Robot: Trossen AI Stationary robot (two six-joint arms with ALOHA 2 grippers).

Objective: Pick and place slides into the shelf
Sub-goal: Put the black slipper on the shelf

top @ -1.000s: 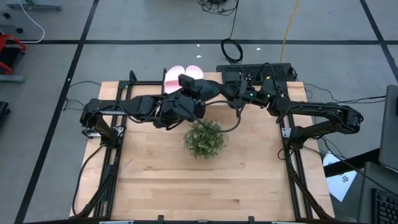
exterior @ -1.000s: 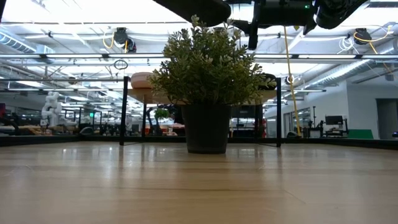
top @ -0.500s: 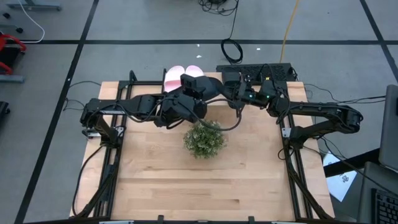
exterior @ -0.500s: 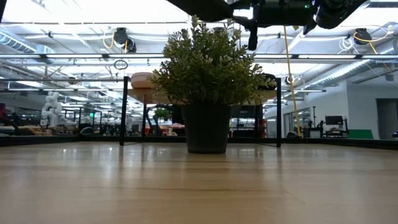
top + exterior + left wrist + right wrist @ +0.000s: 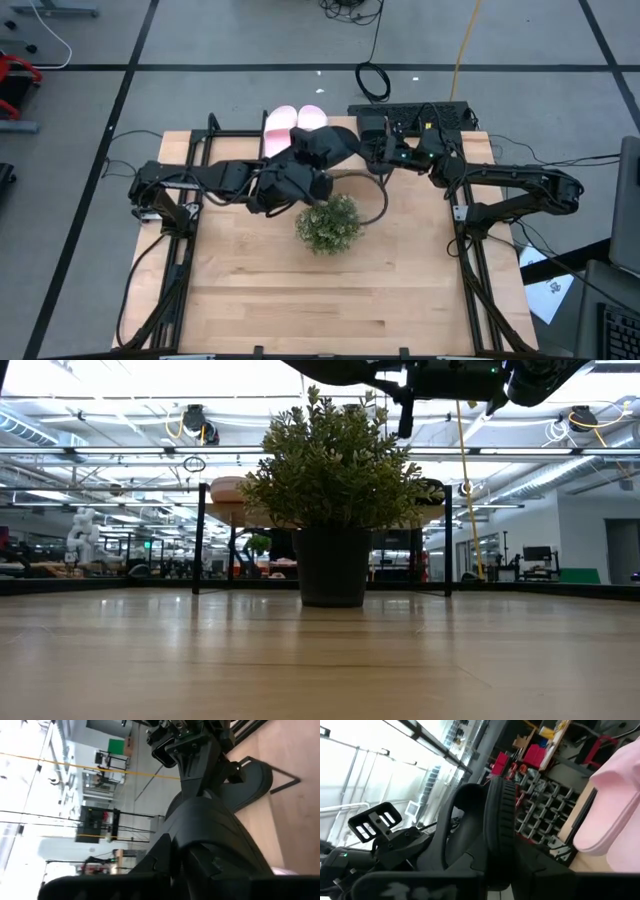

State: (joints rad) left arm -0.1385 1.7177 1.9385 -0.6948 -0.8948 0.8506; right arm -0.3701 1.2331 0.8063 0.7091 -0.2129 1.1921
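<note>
**A:** What could go wrong here?

**B:** Start with the wooden table [image 5: 300, 300]. The shelf [image 5: 199, 540] stands along its 12 o'clock edge, with the pink slides [image 5: 296, 120] lying on it toward 11 o'clock. Both dark arms meet above the table, just to the 12 o'clock side of the potted plant [image 5: 328, 222] at the centre. They are crowded close together, so a wrong move could knock one against the other. It could also sweep the pink pair off the board. One black slide [image 5: 210, 835] hangs in the air between them. If neither grip is firm it would probably fall into the plant or onto the table, short of the shelf.

**A:** And the jaws?

**B:** The right gripper [image 5: 372, 152] comes in from 3 o'clock and appears clamped on the far end of the black slide. The slide's ridged edge fills the right wrist view. The left gripper [image 5: 316, 164] comes from 9 o'clock with the same slide pressed up against it. Whether it is clenched or has let go cannot be told.
</note>
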